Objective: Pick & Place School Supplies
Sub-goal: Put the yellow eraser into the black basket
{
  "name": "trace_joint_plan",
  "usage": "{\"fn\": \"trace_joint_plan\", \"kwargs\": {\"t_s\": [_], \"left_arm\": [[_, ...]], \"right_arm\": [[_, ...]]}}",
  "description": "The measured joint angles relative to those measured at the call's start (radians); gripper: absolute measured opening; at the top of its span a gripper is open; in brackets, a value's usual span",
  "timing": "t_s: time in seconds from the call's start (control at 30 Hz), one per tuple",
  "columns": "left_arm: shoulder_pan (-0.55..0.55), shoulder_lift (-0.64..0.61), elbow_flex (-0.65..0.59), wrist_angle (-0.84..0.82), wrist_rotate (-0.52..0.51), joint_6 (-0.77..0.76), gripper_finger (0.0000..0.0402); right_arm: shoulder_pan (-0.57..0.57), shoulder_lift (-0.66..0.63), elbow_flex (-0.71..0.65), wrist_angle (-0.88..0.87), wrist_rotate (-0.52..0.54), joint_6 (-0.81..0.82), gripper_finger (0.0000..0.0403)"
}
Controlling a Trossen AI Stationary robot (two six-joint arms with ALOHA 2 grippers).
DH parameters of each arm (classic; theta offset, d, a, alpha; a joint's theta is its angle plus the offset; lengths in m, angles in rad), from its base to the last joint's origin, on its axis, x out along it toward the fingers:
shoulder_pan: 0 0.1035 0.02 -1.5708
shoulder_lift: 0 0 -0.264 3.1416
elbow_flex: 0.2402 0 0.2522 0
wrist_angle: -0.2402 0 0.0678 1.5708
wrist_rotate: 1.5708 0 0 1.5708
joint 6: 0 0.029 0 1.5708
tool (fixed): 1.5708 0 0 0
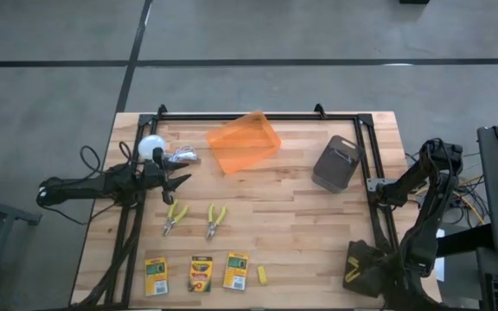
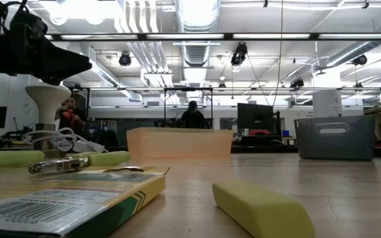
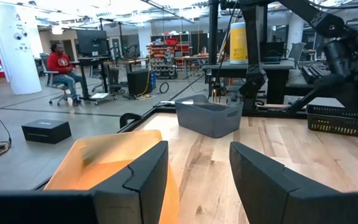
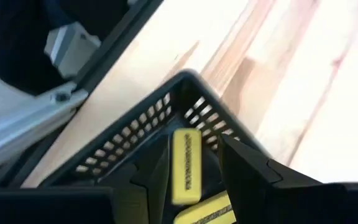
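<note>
Wooden tabletop (image 1: 301, 216) carries an orange bin (image 1: 244, 142), left gripper (image 1: 182, 180) spread beside it; right gripper (image 4: 194, 171), spread, hangs over a yellow block (image 4: 186, 165) inside the black basket (image 1: 335, 162).

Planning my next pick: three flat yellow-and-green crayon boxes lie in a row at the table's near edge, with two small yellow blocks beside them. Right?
Not quite. Only one small yellow block lies beside the three flat yellow-and-green crayon boxes, as the high view shows. The rest is right.
</note>
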Motion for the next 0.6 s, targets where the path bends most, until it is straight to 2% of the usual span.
{"fn": "trace_joint_plan", "kwargs": {"t_s": [0.37,0.6], "left_arm": [[0.000,0.000,0.000,0.000,0.000,0.000,0.0179],[0.000,0.000,0.000,0.000,0.000,0.000,0.0179]], "right_arm": [[-0.041,-0.020,-0.001,-0.003,0.355,-0.016,0.0139],[-0.196,-0.020,-0.001,0.006,0.386,0.049,0.0136]]}}
